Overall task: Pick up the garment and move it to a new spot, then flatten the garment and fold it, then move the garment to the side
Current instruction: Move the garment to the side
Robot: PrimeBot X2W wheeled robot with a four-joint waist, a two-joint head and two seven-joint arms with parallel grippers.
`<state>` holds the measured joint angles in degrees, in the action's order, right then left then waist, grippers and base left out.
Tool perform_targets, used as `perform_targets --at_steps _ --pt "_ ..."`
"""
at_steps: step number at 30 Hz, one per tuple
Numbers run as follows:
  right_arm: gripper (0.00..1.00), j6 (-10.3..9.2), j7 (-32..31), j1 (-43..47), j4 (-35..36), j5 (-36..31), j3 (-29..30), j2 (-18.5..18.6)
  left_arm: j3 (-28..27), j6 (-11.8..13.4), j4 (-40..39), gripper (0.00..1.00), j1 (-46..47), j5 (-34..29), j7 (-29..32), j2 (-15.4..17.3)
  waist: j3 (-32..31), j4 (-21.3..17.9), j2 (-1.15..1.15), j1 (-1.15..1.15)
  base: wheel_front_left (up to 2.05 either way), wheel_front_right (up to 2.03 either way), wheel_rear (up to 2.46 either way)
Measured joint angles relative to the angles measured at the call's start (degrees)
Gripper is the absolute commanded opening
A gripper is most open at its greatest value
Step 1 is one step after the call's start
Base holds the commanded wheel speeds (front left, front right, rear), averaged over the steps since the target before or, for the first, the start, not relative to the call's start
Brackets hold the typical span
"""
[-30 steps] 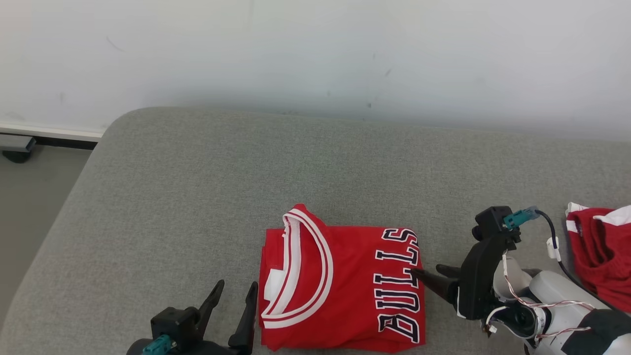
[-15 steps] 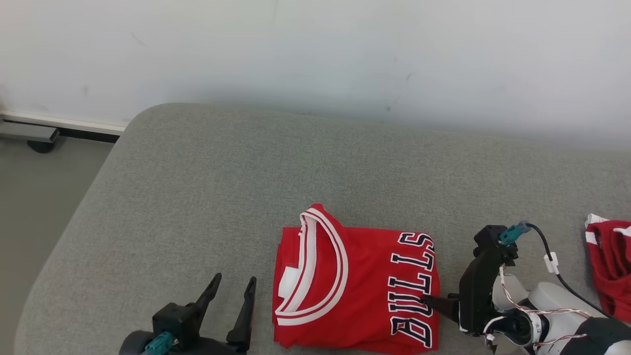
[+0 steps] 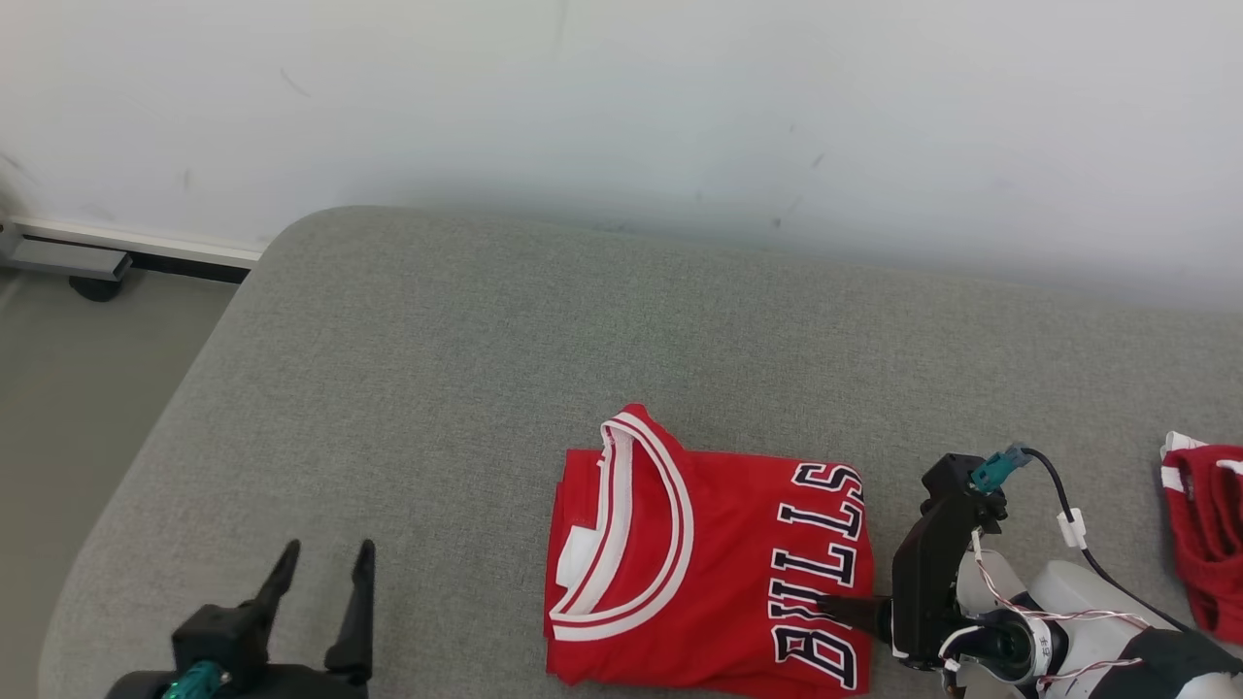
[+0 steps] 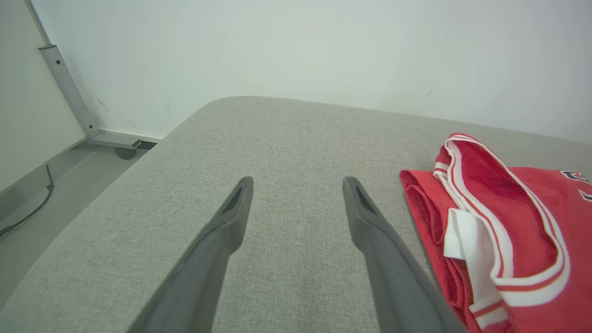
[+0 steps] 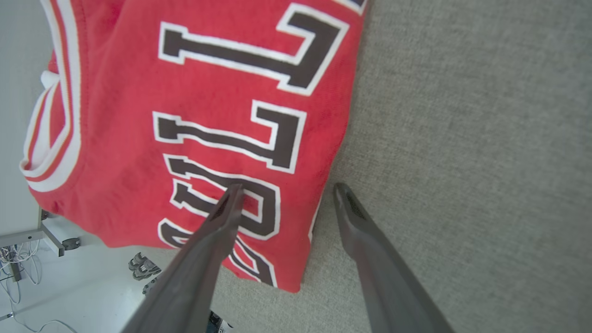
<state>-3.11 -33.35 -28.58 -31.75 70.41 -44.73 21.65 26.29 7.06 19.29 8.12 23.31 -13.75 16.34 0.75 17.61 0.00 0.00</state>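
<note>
A folded red jersey (image 3: 680, 573) lies in a neat rectangle on the near part of the grey cushion (image 3: 486, 340), collar to the robot's left and lettering to its right. The head camera has swung a little over the past second, so the whole scene sits shifted in frame. Measured against the jersey, though, both arms have really moved. The left gripper (image 3: 327, 551), a second ago just beside the collar edge, now stands well apart from it over bare cushion, fingers spread wide and holding nothing. The right gripper (image 5: 287, 186) has come down from over the lettering and now straddles the lettered edge nearer the front corner. Its jaws are at full spread, one fingertip over the black letter U and the other over the cushion. We cannot tell whether the tips touch the cloth, and nothing is gripped. A second red garment (image 3: 1204, 524) lies at the far right of the cushion. We read the folding as done and the last step, moving the jersey to the side, as about to start. The left arm clears out while the right lines up to pinch the stacked layers, which could slip apart if only the top one is caught.
</note>
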Motion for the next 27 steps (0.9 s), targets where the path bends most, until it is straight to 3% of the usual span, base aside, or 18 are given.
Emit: perform_targets --at_steps 10,16,18,20,21,22,27 --pt "1.00 -0.47 -0.14 0.10 -0.58 0.66 0.19 -0.71 -8.09 0.03 0.94 1.00 -0.93 -0.81 -0.41 0.24 -0.20 0.17 0.00 0.00 0.00 0.00 0.00" --pt "0.98 -0.49 -0.99 0.08 -1.30 0.65 -0.14 -0.98 -12.21 0.03 0.89 1.00 -3.28 -2.33 -0.43 -1.47 -0.34 -0.03 0.00 0.00 0.00 0.00 0.00" --pt "0.74 -0.49 -1.34 0.08 -1.47 0.64 -0.44 -0.98 -13.11 0.04 0.65 1.00 -3.40 -3.26 -0.43 -1.90 -0.41 -0.07 0.00 0.00 0.00 0.00 0.00" --pt "0.08 -0.49 -1.52 0.09 -1.62 0.64 -0.63 -0.96 -13.76 0.04 0.25 1.00 -3.43 -3.75 -0.43 -2.35 -0.47 -0.06 0.00 0.00 0.00 0.00 0.00" --pt "0.08 -0.48 -1.49 0.12 -1.67 0.65 -0.60 -0.97 -14.00 0.04 0.08 1.00 -3.52 -3.87 -0.43 -2.63 -0.49 -0.05 0.00 0.00 0.00 0.00 0.00" --pt "0.00 -0.48 -1.47 0.12 -1.79 0.66 -0.54 -1.01 -14.15 0.04 -0.19 1.00 -3.76 -3.99 -0.44 -2.91 -0.51 -0.03 0.00 0.00 0.00 0.00 0.00" --pt "0.00 -0.47 -1.14 0.08 -2.38 0.67 -0.04 -1.24 -14.33 0.04 -1.49 1.00 -4.91 -4.47 -0.49 -4.09 -0.52 0.06 0.00 0.00 0.00 0.00 0.00"
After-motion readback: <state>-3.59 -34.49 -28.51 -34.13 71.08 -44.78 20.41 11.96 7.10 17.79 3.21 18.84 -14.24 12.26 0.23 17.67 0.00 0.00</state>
